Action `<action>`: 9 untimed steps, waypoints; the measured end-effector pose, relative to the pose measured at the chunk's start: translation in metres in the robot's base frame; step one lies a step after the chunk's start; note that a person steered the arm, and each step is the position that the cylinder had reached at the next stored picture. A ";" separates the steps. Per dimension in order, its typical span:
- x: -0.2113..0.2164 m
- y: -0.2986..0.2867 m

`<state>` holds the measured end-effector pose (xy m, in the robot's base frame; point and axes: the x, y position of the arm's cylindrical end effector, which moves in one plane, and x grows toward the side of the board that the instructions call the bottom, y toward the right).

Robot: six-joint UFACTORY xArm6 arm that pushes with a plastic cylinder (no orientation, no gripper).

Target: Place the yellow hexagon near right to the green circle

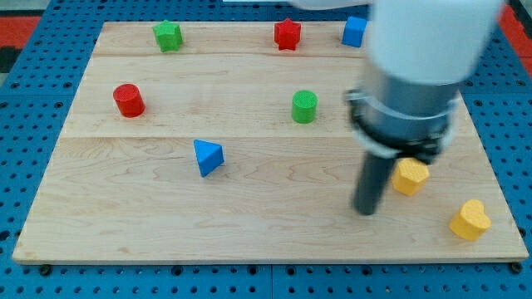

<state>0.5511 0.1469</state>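
Observation:
The yellow hexagon (410, 176) lies at the board's lower right, partly covered by the arm's grey body. The green circle (304, 106), a short cylinder, stands near the board's middle, up and to the left of the hexagon. My tip (366, 211) moves low over the board just left of and slightly below the yellow hexagon, close to it; whether they touch cannot be told. The tip is well below and right of the green circle.
A yellow heart (470, 220) lies at the lower right corner. A blue triangle (208, 157) sits left of centre. A red cylinder (129, 100) is at the left. A green star-like block (167, 36), a red star (288, 34) and a blue block (354, 31) line the top edge.

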 end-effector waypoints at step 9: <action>-0.086 -0.006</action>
<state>0.4649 0.1407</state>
